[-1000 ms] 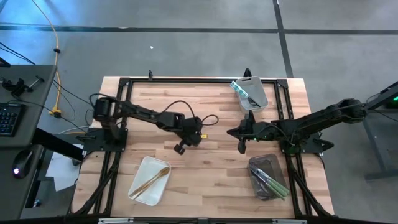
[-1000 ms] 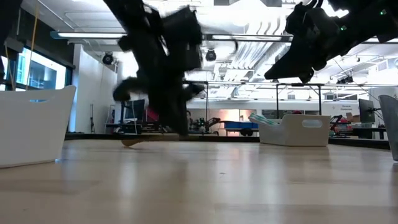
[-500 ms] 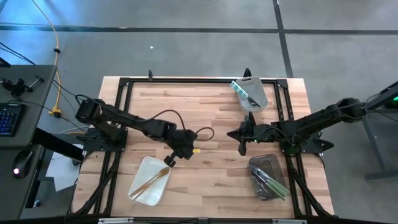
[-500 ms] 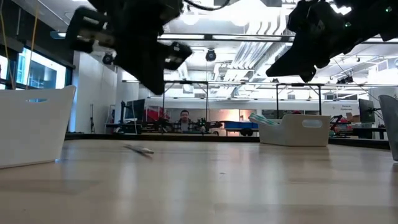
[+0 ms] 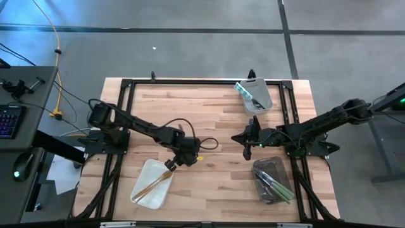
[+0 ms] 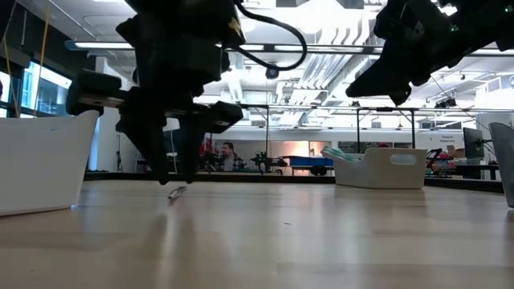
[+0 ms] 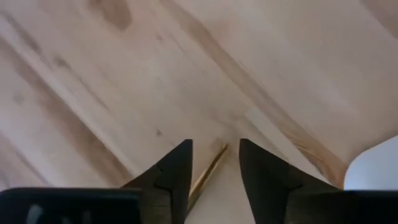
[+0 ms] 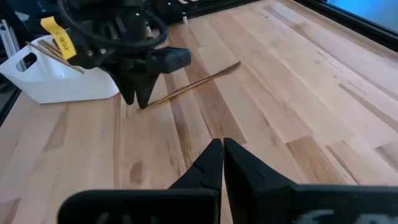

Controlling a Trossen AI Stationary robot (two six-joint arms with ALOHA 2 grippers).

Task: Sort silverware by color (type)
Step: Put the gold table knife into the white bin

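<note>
Gold silverware is the piece in hand: a slim gold utensil (image 8: 193, 82) lies flat on the wooden table (image 5: 215, 120), and the left gripper (image 7: 214, 163) stands straight over one end of it, fingertips pointing down at the boards. Its jaws are parted a modest way, and the left wrist view shows the gold shaft lying in the gap between the two dark fingers (image 7: 174, 174), seemingly free of both, so nothing is gripped. Whether this is a release or an approach cannot be told; as a judgement, the piece still belongs with the other gold ones, so the next move calls for closing squarely on the thin shaft and carrying it to the white tray (image 5: 144, 190), which sits just beyond the jaws and already holds gold pieces. Farther off, the right gripper (image 8: 222, 155) hovers above the table with its jaws pressed fully together and empty, well apart from the utensil.
</note>
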